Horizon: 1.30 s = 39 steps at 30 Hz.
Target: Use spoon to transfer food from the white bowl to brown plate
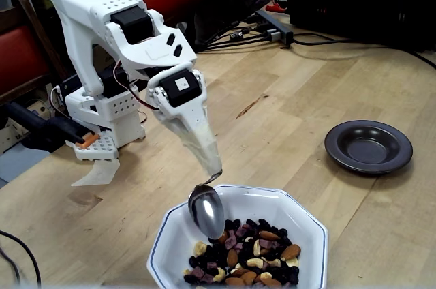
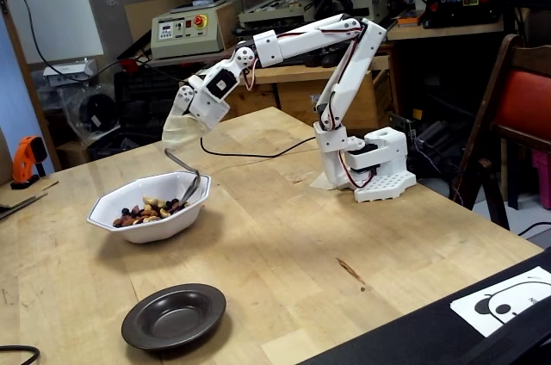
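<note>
- Spoon (image 1: 206,211) seated handle-first in the white tapered gripper tip (image 1: 197,140). No separate fingers to be seen in either fixed view, so can't tell whether the tool is spread or pinched together.
- Close fixed view: the spoon's oval end is down inside the white bowl (image 1: 308,223), at the far-left edge of the food (image 1: 245,255), right at the pile. Actual contact not clear.
- Food in that view: brown almonds, pale cashews, dark raisins, purplish bits, heaped toward the bottom of the picture.
- Wide fixed view: white arm (image 2: 340,81) reaches from its base across the wooden table (image 2: 344,236) and angles down. The thin curved handle (image 2: 185,169) dips over the far rim of the white bowl (image 2: 129,220). Spoon's end hidden behind the rim here.
- Brown plate (image 2: 173,316) sits empty, nearer the camera than the bowl and well apart. In the close view it lies off to the right (image 1: 368,146).
- Wide view only: grey control box with a red button (image 2: 183,32); its labels are too small to read. Printed card with a panda-like face (image 2: 515,299) at lower right.
</note>
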Tool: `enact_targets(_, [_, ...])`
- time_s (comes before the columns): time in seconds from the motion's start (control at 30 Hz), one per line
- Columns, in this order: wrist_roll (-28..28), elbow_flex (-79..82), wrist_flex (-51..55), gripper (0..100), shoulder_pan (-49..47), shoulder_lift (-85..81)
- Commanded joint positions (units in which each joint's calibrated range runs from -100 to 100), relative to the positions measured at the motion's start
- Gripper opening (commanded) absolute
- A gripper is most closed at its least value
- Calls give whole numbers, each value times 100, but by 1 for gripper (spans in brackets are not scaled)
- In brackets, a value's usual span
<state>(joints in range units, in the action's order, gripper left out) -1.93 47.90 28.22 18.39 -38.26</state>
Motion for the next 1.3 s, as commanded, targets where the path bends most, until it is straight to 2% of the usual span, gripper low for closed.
enact_targets(0.0, [-10,-763,-119,4,49,244])
enact_targets(0.2, [-20,-1064,-229,4,49,527])
enact_targets(0.6, [-200,-312,-1802,4,49,518])
enact_targets(0.9, [-195,750,-1858,4,87,509])
enact_targets(1.27, [-195,945,-1897,4,49,578])
